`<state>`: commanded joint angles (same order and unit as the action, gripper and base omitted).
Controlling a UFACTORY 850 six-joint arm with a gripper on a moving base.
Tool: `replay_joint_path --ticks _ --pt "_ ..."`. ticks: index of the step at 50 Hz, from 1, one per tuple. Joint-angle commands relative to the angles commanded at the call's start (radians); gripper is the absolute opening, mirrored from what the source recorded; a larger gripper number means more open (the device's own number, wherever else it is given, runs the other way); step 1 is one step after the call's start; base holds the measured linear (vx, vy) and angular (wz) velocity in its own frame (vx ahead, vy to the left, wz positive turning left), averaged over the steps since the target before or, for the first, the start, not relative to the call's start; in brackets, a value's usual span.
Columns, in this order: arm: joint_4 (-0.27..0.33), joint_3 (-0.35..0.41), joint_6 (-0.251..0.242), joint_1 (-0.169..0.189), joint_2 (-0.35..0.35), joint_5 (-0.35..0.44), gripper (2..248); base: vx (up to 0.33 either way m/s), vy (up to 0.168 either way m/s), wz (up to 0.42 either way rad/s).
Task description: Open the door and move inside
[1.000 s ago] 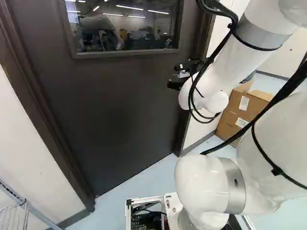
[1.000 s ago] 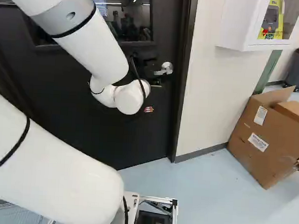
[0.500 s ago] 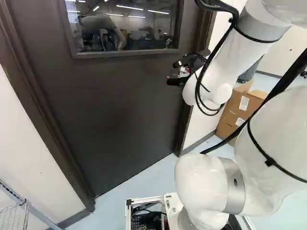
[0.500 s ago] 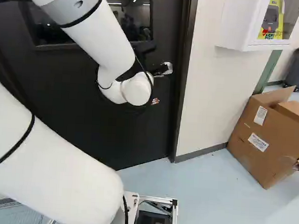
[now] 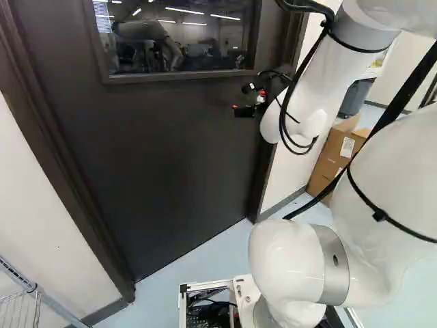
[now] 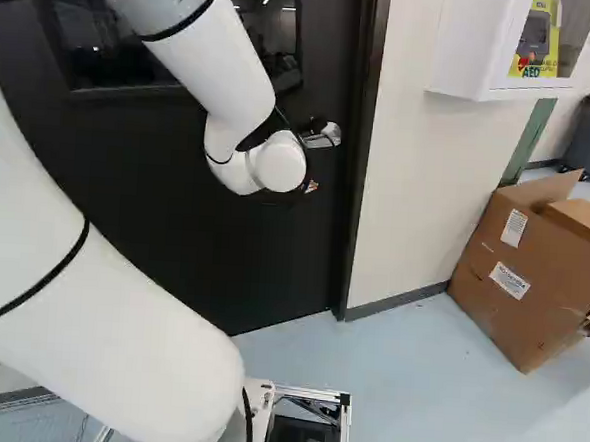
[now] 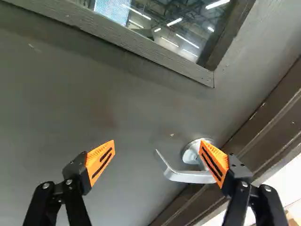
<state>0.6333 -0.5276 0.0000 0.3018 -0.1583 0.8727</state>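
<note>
"While the base keeps its place, what has changed at the near end?"

"The white arm [image 5: 287, 249] has raised its wrist, bringing the gripper [image 7: 157, 141] higher, beside the lever handle [image 7: 188, 177] in the right base view."

"State of the gripper?"

"Standing open, nothing held. Its orange pads [image 7: 99, 164] are well apart. One finger partly hides the handle's mount; the lever's free end shows in the gap ahead. Whether anything touches, I cannot tell."

"And the handle's location?"

"On the door [image 5: 164, 150], near the door frame [image 7: 277, 113] and below the corner of the window [image 5: 177, 41]. The door is shut, its place unaltered."

"What does the change mean for the task?"

"In my judgement, approach and alignment are in hand; opening has not begun. The next move calls for centring on the lever, then pressing it down before working the door. Risk noted: the finger across the mount could strike it if advanced directly. Entry must wait."
</note>
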Motion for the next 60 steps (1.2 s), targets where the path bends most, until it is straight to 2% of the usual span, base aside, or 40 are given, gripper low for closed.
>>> replay_joint_path --ticks 35,60 --pt "0.0 -0.047 0.0 -0.012 0.053 0.0 247 0.0 0.0 0.0" --pt "0.0 -0.04 0.0 -0.013 0.103 0.0 247 0.0 0.0 0.0"
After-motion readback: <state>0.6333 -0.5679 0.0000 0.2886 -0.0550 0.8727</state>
